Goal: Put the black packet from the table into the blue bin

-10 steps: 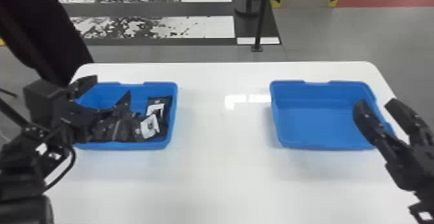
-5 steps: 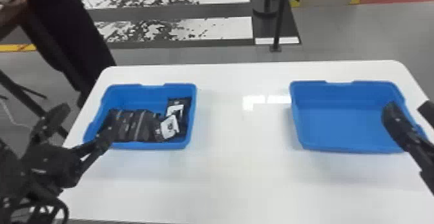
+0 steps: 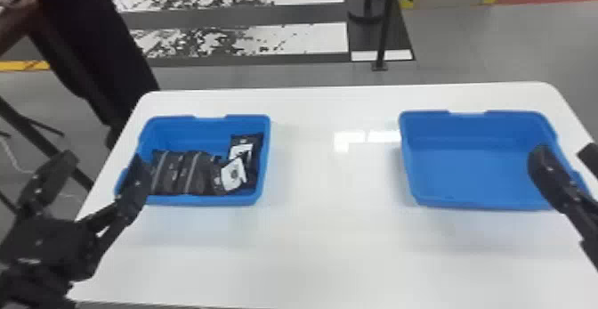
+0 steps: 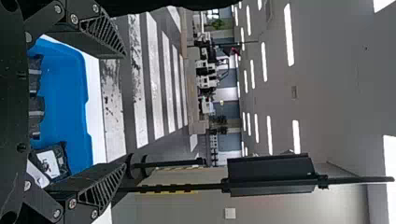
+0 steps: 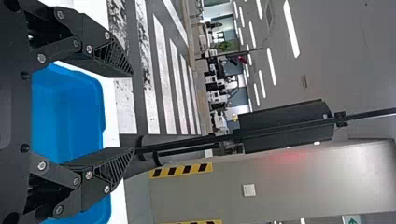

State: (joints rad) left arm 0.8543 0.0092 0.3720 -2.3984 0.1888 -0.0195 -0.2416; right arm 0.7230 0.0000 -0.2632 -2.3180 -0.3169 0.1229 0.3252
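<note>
Inside left blue bin (image 3: 195, 199), black packets (image 3: 172, 174) partly hidden, left jaws wide open, empty, right jaws partly open, empty, frame-cropped.

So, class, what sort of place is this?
Probably an indoor robotics lab or test hall: two black two-fingered grippers, broad white floor stripes, and rows of long white ceiling lights.

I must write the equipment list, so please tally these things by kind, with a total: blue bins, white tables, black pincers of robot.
Blue bins: 2
White table: 1
Black pincers: 2
Total: 5
</note>
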